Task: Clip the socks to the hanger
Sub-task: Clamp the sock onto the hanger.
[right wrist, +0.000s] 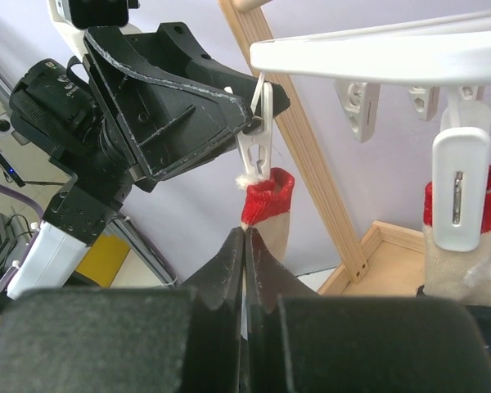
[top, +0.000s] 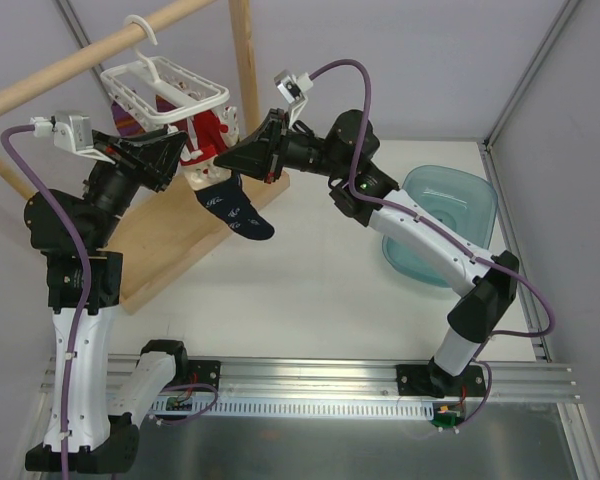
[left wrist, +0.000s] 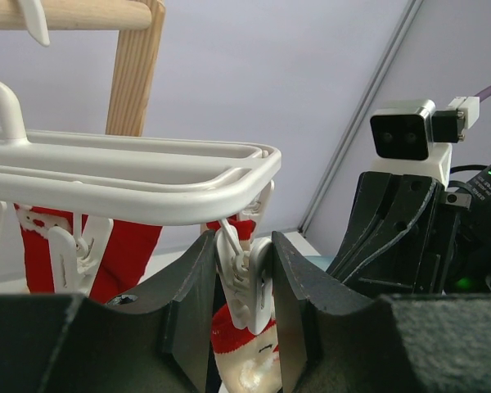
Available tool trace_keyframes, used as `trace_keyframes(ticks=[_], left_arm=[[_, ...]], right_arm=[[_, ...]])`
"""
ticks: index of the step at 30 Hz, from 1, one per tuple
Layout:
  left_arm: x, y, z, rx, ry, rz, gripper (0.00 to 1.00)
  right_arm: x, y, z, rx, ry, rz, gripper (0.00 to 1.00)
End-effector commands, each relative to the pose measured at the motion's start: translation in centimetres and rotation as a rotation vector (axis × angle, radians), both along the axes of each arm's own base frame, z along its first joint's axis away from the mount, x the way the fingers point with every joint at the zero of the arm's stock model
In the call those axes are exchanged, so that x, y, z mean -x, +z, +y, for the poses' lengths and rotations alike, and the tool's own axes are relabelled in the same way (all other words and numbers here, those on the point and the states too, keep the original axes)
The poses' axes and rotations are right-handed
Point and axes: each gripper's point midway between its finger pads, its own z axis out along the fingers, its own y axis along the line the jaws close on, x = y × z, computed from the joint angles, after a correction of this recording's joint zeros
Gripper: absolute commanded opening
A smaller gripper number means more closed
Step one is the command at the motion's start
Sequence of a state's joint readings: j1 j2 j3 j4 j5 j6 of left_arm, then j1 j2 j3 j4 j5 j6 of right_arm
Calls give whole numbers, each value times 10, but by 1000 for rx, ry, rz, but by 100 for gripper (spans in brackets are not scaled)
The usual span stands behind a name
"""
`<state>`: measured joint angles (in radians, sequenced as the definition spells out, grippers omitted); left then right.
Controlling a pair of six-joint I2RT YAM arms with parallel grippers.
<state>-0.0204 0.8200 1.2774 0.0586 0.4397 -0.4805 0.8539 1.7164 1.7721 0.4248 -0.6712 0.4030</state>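
Navy with white specks, one sock (top: 235,210) hung from the near corner of the single white hanger (top: 170,85). Its long axis ran down from the red-and-white cuff (right wrist: 266,192), and the toe pointed toward the near right above the worktop (top: 310,290). The hanger itself hung by its hook from a wooden rod (top: 100,55).

Two hands met at that corner. The left hand (left wrist: 244,246) had its fingers (left wrist: 192,303) closed on either side of the white clip (left wrist: 247,282) that held the cuff, touching both faces of it. The right hand (right wrist: 244,237) was pressed together, with its tips just under the cuff. Whether any fabric was nipped between them could not be told.

Two navy socks could be counted. One teal basin (top: 450,200) sat on the worktop at the far right, well apart from the socks.
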Motion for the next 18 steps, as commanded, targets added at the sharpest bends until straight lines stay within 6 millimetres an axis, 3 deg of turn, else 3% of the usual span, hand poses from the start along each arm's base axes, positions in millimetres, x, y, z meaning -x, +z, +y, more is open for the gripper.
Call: trace_keyframes(ticks=[1,18], left_arm=[[13,27,-6,-20,-34,-113,1],[20,34,-13,-11,-86,-140,0]], right_arm=[[24,45,-23,-109,34,-100,1],[28,48,-34,-112,42,-112,1]])
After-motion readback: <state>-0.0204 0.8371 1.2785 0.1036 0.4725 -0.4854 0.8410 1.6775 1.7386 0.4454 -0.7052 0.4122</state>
